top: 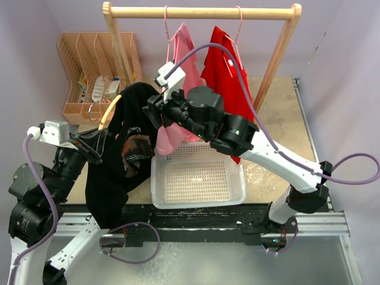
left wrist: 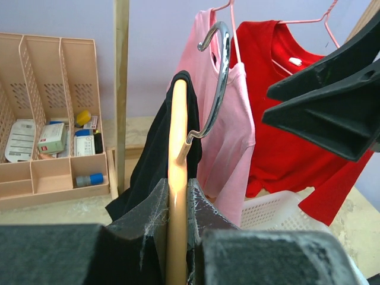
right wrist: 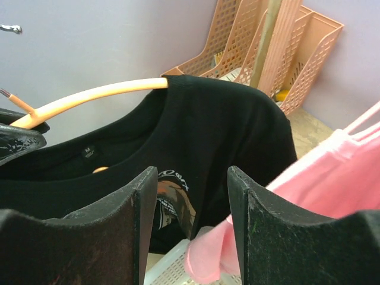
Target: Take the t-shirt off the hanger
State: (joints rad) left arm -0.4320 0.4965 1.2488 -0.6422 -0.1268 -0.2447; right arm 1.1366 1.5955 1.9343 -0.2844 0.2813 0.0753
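Your L pincer (left wrist: pixel 177 205) clamps the hanger (left wrist: pixel 177 130); R pincer (right wrist: pixel 191 178) stands half-wide by the black t-shirt (right wrist: pixel 231 124), holding nothing

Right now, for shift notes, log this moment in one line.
left claw: shut on hanger | right claw: open | black t-shirt: on hanger

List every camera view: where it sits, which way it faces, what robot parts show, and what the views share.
Top external: above and behind the bases, looking down on the table; both arms, left hand and right hand show.
Left wrist: on the left arm, facing the wooden clothes rack; its fingers clamp the pale wooden hanger.
Right wrist: on the right arm, facing the black printed t-shirt between its open fingers.
Shared: all three show that t-shirt.
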